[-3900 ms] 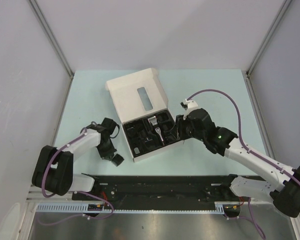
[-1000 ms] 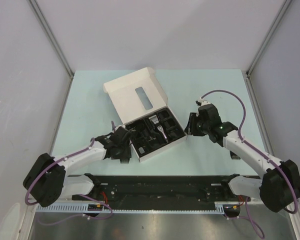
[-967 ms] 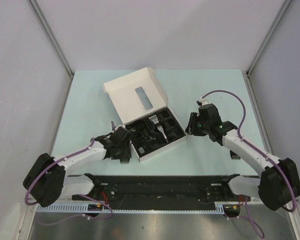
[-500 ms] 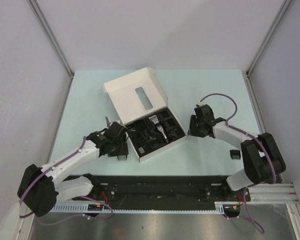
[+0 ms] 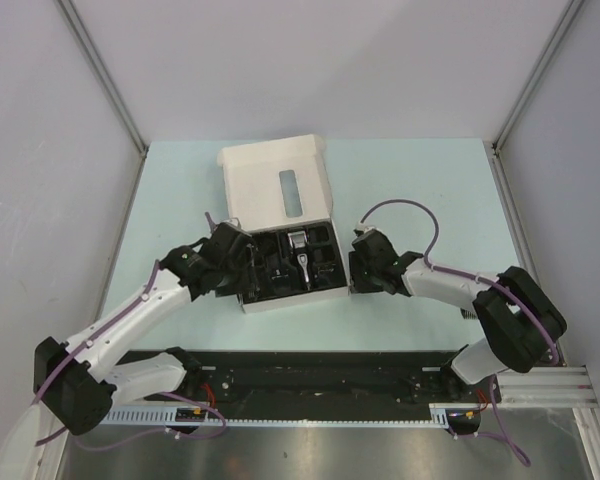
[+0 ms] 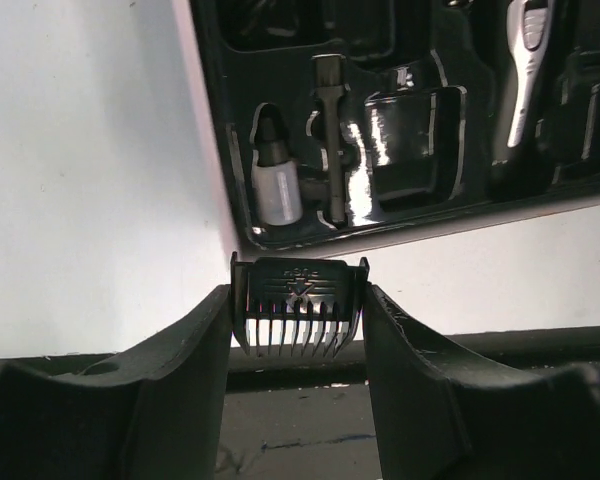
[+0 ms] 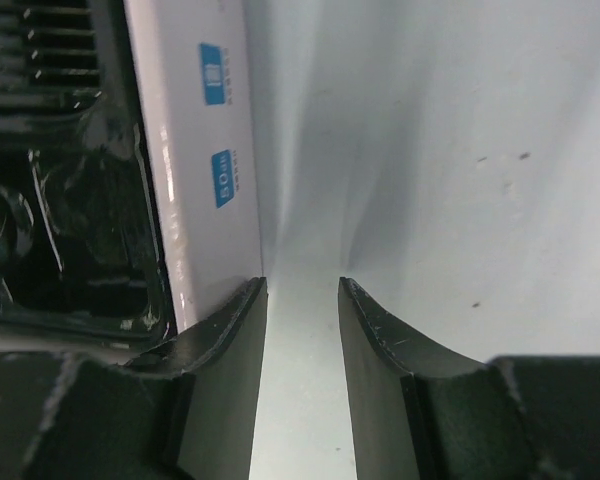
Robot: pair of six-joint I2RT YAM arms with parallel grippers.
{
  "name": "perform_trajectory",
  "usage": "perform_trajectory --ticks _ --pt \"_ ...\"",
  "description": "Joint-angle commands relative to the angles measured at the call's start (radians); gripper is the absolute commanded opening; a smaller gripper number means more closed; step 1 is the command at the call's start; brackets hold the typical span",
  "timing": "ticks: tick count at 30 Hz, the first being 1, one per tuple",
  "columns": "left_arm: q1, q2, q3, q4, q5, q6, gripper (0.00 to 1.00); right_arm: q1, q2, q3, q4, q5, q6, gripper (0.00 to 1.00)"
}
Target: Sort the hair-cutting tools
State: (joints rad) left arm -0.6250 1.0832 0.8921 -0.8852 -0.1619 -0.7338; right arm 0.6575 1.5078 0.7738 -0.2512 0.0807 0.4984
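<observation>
A small black comb guard (image 6: 298,305) sits pinched between my left gripper's (image 6: 298,330) fingertips, teeth pointing back at the camera. It hangs just off the near-left edge of the black tray (image 6: 410,215). In the tray lie the thin black brush (image 6: 330,140) and the black-and-silver clipper (image 6: 525,60) (image 5: 302,250). From above, the left gripper (image 5: 242,268) is at the box's left side. My right gripper (image 7: 302,290) (image 5: 354,272) is open and holds nothing, its left finger against the white box's outer wall (image 7: 195,150). Purple cables show along both arms.
The white box's open lid (image 5: 280,180), with a window cut in it, lies flat behind the tray. A small white bottle with a black cap (image 6: 276,190) sits in a tray pocket beside the brush. The black rail (image 5: 320,370) runs along the near table edge.
The box has turned from tilted to nearly square with the table. My left gripper has carried the comb guard up to its left side. My right gripper has slid left against its right wall.
</observation>
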Motion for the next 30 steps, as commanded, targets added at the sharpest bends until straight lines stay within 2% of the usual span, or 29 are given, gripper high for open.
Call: perform_trajectory --ticks 1,4,10,21,30 --pt "0.007 0.026 0.074 -0.024 -0.014 -0.010 0.46 0.092 -0.063 -0.016 0.079 0.001 0.006 0.40" --pt "0.008 0.089 0.112 -0.021 -0.045 -0.009 0.46 0.126 -0.060 -0.016 0.089 0.011 0.014 0.40" --pt "0.007 0.205 0.177 0.014 -0.076 -0.007 0.48 0.103 -0.070 -0.016 0.021 0.070 0.065 0.38" --pt "-0.037 0.300 0.142 0.202 -0.154 -0.070 0.46 -0.012 -0.149 -0.047 -0.037 0.065 0.058 0.39" --pt "-0.064 0.388 0.136 0.247 -0.191 -0.111 0.45 -0.052 -0.149 -0.059 -0.049 0.051 0.054 0.39"
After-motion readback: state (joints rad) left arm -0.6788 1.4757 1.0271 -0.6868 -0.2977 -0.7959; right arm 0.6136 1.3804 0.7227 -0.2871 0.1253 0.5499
